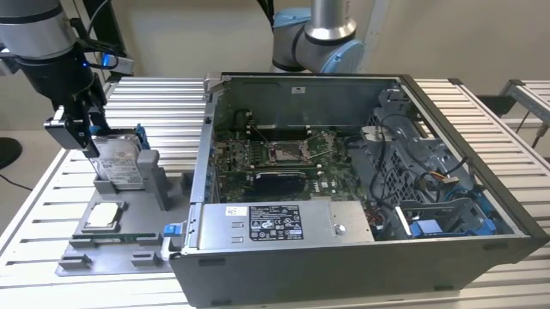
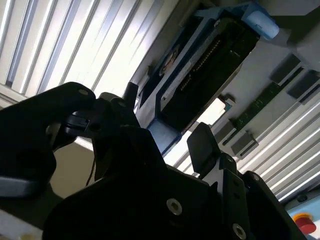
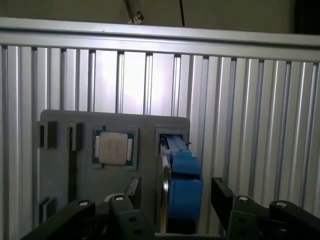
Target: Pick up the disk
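Blue-framed disk [image 1: 120, 164] upright btwn spread pincer [image 3: 176, 187]

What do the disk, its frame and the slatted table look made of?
Disk: bare silver metal with a dull sheen and a white, paper-like label. Frame: probably blue plastic, from its matte moulded look. Table: likely aluminium; its pale ribbed slats catch bright glare.

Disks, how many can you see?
1. The disk stands on edge in the grey tray, between the fingers of the open gripper. Others may hide inside the computer.
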{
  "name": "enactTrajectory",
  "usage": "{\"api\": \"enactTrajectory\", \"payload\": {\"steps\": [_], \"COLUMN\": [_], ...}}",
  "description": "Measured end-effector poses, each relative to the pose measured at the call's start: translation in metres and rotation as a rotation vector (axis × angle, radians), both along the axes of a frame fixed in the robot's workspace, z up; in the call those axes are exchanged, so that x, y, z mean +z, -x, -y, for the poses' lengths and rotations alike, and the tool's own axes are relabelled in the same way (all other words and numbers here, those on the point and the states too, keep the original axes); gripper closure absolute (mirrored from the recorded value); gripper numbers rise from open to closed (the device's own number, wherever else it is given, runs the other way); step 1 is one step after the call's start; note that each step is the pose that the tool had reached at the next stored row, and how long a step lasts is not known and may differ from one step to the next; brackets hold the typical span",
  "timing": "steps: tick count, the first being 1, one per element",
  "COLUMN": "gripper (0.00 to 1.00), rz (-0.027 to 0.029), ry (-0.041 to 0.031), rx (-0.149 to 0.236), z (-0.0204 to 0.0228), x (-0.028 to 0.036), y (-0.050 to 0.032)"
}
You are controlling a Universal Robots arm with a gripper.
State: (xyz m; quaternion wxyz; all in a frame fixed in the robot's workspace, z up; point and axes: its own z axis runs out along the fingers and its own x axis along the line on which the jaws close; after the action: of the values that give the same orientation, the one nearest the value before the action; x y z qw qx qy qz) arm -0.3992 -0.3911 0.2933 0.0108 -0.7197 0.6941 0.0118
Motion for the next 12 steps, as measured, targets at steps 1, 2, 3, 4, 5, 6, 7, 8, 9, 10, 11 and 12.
{"api": "enactTrajectory", "payload": {"steps": [1,2,3,4,5,6,7,8,9,10,11,12], "gripper": [0.0,0.0,0.0,0.0,0.0,0.0,0.0,0.0,0.0,0.0,0.0,0.0], "rz": [0.0,0.0,0.0001,0.0,0.0,0.0,-0.0001,-0.0001,-0.0002,-0.0002,-0.0002,0.0], "ry": [0.0,0.0,-0.0001,-0.0003,-0.0004,-0.0006,-0.0009,-0.001,-0.001,-0.0009,-0.001,-0.0011], "rx": [0.001,0.001,0.002,0.003,0.004,0.004,0.005,0.005,0.005,0.005,0.005,0.005], "z": [0.0,0.0,0.0,0.0,0.0,0.0,0.0,0.0,0.0,0.0,0.0,0.0], "x": [-0.0017,-0.0032,-0.0047,-0.0059,-0.007,-0.008,-0.0089,-0.0093,-0.0093,-0.0093,-0.0094,-0.0095], "y": [0.0,0.0,0.0,0.0,0.0,0.0,0.0,0.0,0.0,0.0,0.0,0.0]}}
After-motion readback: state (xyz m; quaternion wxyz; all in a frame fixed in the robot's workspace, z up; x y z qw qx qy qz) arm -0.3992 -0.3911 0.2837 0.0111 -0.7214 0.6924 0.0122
